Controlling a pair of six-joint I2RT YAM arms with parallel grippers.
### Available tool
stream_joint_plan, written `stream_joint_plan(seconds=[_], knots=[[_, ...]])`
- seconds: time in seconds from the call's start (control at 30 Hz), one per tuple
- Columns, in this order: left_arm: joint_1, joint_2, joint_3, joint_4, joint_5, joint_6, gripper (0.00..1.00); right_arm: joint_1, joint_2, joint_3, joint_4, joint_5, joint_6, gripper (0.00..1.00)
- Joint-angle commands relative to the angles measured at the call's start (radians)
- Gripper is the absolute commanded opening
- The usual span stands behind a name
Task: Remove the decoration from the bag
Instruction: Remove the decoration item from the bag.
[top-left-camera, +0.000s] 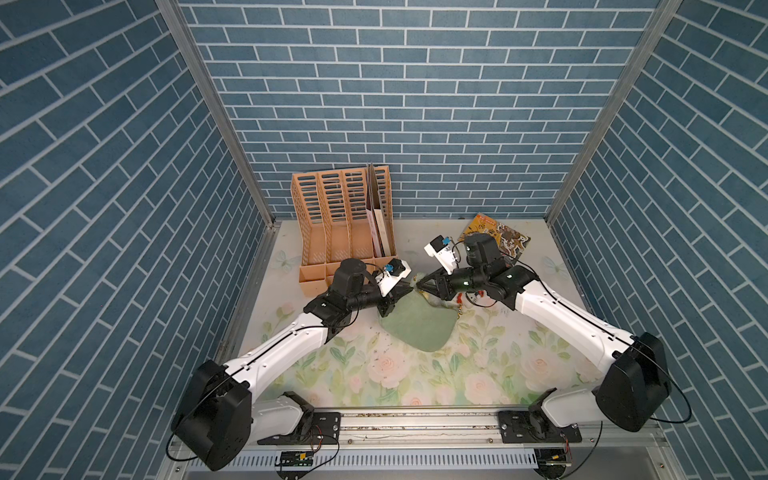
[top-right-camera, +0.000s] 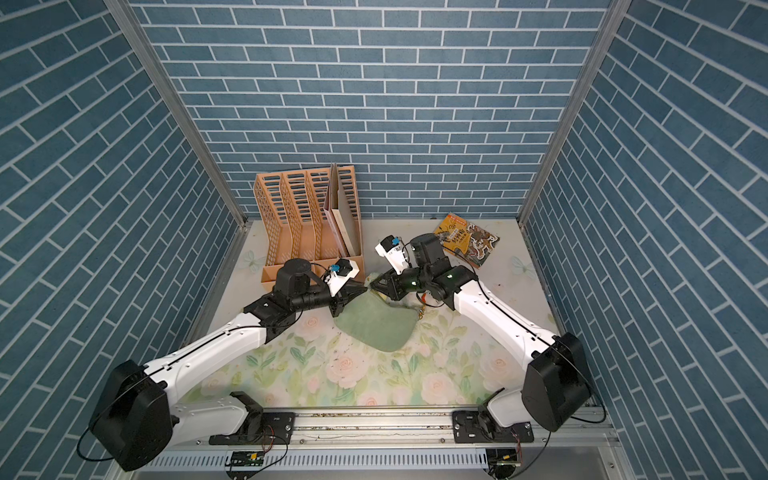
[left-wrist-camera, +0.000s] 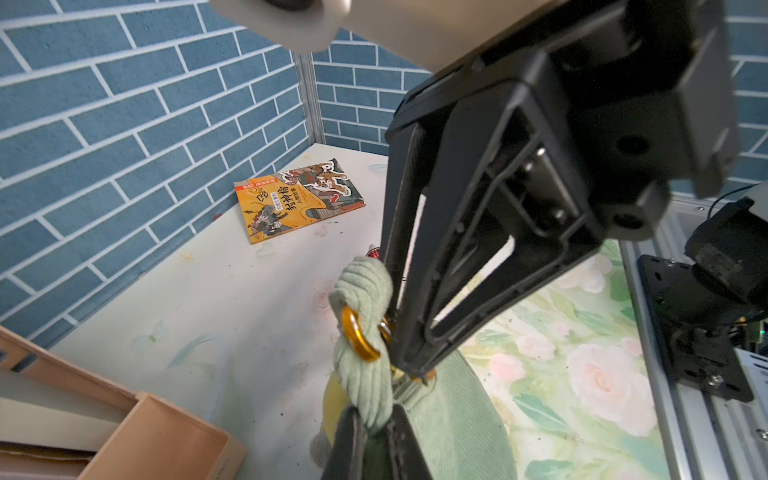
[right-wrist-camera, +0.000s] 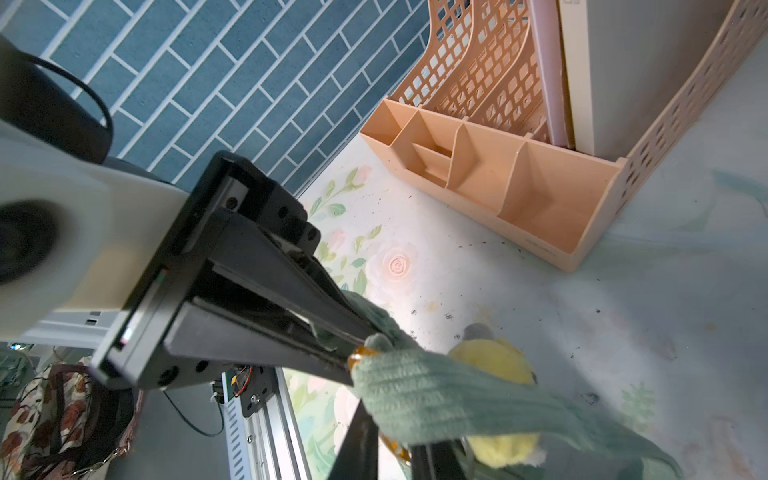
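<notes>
Since the plush decoration (right-wrist-camera: 494, 361) hangs off one corner, you've got the bag (top-left-camera: 415, 328) held up by that corner. The left gripper (top-left-camera: 409, 286) is clamped on its corduroy tab (left-wrist-camera: 365, 382) to anchor. The right gripper (top-left-camera: 419, 286) is pinched closed at the gold clasp (left-wrist-camera: 420, 376), prob. to unhook. Count: 1 bag, 1 plush, 2 grippers, 1 rack (top-left-camera: 345, 216), 1 book (top-left-camera: 494, 237) on the table.

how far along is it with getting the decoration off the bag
Done: nothing is off yet; the yellow plush decoration sits against the bag. In hand: the left gripper and right gripper are both shut on its green fabric by the gold ring. To do: unclipping the plush and pulling it clear.
</notes>
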Motion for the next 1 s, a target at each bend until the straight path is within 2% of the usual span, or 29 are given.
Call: stream_joint_plan(seconds=[0.0, 0.13, 0.37, 0.53, 0.67, 0.87, 0.97], knots=[[-0.017, -0.031, 0.035, -0.022, 0.045, -0.01, 0.01, -0.003, 0.003, 0.03, 0.051, 0.086, -0.017, 0.16], [-0.044, -0.033, 0.044, -0.027, 0.057, -0.021, 0.0, 0.001, 0.01, 0.028, 0.102, 0.143, -0.003, 0.16], [-0.088, 0.004, 0.05, -0.014, 0.066, -0.039, 0.0, 0.042, 0.007, -0.004, 0.252, 0.171, 0.09, 0.16], [-0.09, -0.006, 0.057, -0.01, 0.053, -0.037, 0.0, 0.072, 0.028, -0.008, 0.196, 0.284, 0.039, 0.16], [-0.087, -0.017, 0.059, -0.008, 0.019, -0.054, 0.0, 0.073, 0.036, -0.03, 0.19, 0.291, 0.037, 0.16], [-0.01, -0.024, 0.033, 0.029, -0.099, -0.219, 0.0, 0.063, 0.009, -0.062, 0.116, 0.29, -0.004, 0.17], [0.026, -0.018, 0.012, 0.049, -0.117, -0.296, 0.01, 0.059, -0.025, -0.074, 0.095, 0.286, -0.011, 0.17]])
